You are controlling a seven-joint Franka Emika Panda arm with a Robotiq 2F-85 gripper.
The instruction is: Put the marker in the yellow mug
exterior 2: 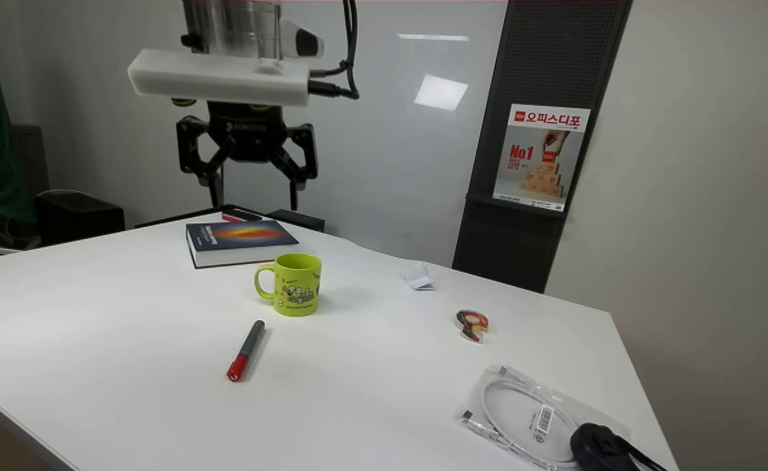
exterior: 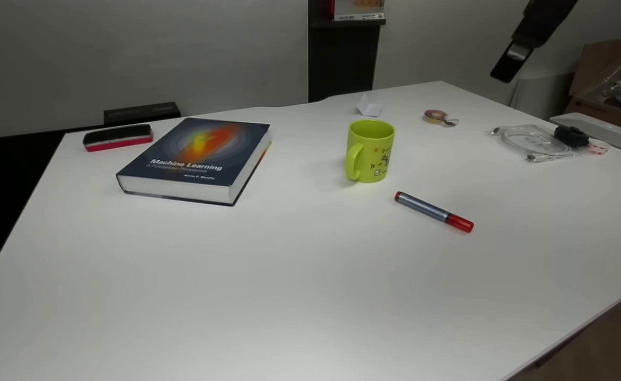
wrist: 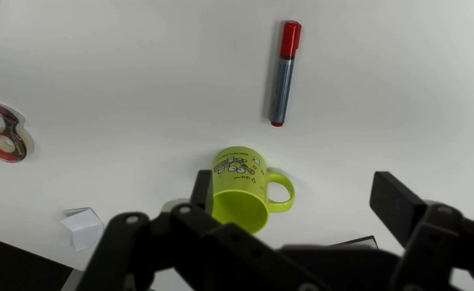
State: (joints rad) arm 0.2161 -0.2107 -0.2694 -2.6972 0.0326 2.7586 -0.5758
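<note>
In the wrist view, the end effector (wrist: 293, 188) hides part of the mug (wrist: 237, 173), and only a corner of the book (wrist: 364, 243) shows. In an exterior view, the top edge crops the poster (exterior: 359, 8); in an exterior view, the bottom edge crops a black gadget (exterior 2: 596, 448).

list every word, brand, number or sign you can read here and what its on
"Machine Learning": on the book
"ROBOTIQ": on the gripper
"오피스디포": across the top of the poster
"No1": on the same poster
Too small or blurred to read surely: the book's two smaller lines, the lettering on the mug, the label on the bagged cable, the poster's other print.
</note>
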